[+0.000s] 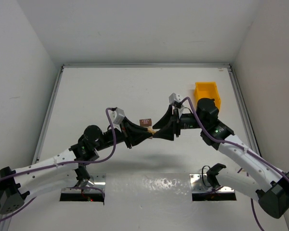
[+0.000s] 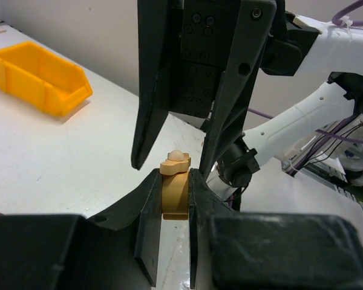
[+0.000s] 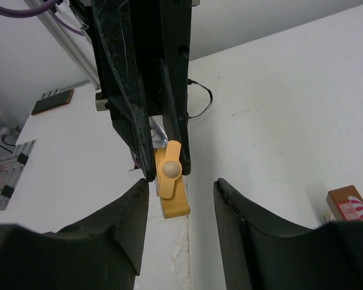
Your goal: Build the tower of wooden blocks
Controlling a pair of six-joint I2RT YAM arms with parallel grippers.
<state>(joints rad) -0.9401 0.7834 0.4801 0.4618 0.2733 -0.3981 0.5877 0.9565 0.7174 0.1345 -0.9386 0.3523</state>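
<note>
Tan peg block, clamped in your left gripper.
Your right gripper: open, jaws either side of it.

We see a honey-tan wood block with a paler, cream knob on top, set between black fingers. The bin is bright yellow. A dark brown block bears a red-and-white mark. The tabletop is white, the cables purple, the arms white with black joints.
</note>
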